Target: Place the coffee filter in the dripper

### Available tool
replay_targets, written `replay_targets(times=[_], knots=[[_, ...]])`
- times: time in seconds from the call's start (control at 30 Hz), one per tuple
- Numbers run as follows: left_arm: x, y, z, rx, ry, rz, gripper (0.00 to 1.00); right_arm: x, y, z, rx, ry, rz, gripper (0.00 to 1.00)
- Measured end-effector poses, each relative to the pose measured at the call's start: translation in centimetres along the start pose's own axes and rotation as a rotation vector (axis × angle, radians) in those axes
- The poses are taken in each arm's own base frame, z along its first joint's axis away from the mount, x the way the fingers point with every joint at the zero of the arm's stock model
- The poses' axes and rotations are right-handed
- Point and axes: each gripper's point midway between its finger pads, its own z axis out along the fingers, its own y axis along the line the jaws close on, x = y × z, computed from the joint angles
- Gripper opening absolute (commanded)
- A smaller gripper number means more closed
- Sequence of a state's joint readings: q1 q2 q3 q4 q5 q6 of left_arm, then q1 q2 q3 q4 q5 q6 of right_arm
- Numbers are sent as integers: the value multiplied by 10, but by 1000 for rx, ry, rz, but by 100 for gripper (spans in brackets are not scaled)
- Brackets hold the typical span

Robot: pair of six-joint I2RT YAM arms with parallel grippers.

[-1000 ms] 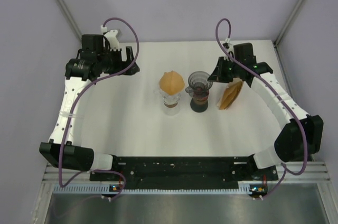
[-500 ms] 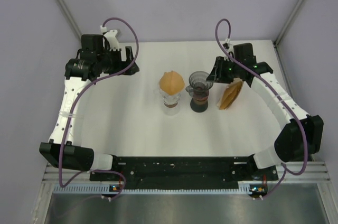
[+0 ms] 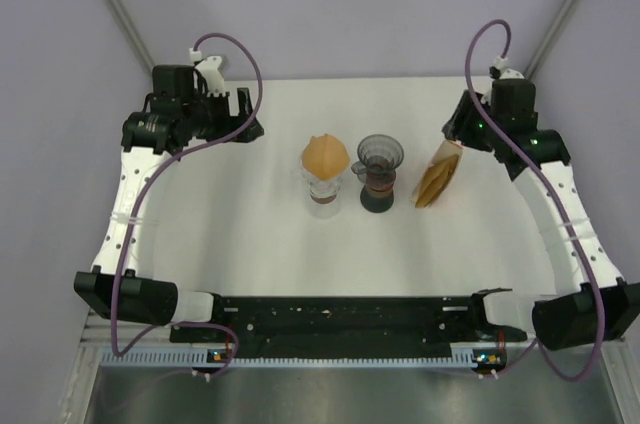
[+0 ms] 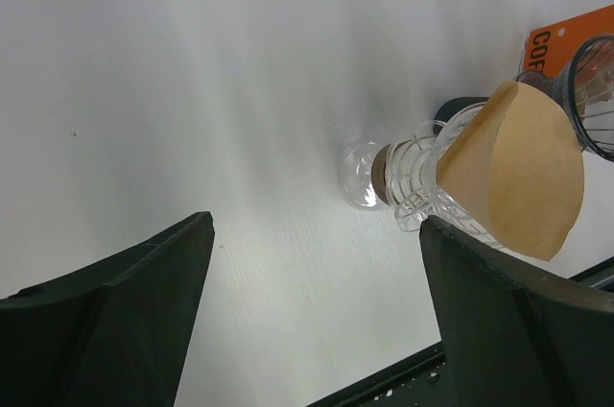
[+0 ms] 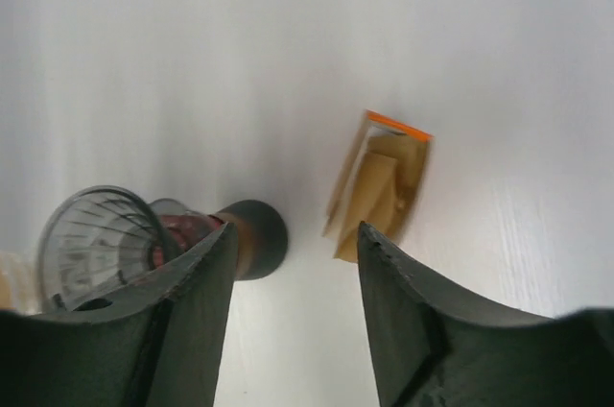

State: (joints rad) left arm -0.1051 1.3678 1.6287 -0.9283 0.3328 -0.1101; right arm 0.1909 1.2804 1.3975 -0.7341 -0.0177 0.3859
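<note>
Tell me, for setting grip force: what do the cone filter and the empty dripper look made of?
Filter: thin paper, matte tan, evenly opaque with a soft edge. Empty dripper: smoky see-through glass or plastic, glossy and ribbed; which one, I cannot tell.

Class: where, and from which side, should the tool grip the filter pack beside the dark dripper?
Pinch the filter pack by its thin top edge, from above with the right tool: it seems to stand on edge, flat faces sideways.
</note>
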Motion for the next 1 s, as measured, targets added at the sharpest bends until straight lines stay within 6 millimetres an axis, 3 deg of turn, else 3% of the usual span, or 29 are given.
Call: replay_targets(times=[0.07,0.17,0.3,0.37,0.43,0.57,0.7,0.8,0.87,0.93,1.0], knots=[[0,-1,-1,5,-1,1,94,1,-24,-9,76,-47,38,39],[0,-2,-1,12,-1,1,94,28,-39,-2,121,-17,75,34],[0,-3,-1,17,-1,1,94,100,-62,25,177,131,139,34],[0,-4,-1,19,0,1,94,125,-68,30,197,180,161,38],[0,-4,-1,19,-1,1,94,135,-67,33,195,198,173,43],[0,-4,-2,19,-3,2,94,119,-56,33,160,144,165,54],[0,-4,-2,19,-3,1,94,72,-19,20,53,42,97,72],[0,-4,-2,18,-3,1,94,35,32,7,-96,-24,-1,72],[0,-4,-2,18,-3,1,94,21,61,6,-168,-39,-50,70],[0,-3,-2,18,-4,1,94,22,75,15,-200,-18,-76,67],[-1,-3,-3,16,-6,1,94,33,76,30,-191,32,-89,63]])
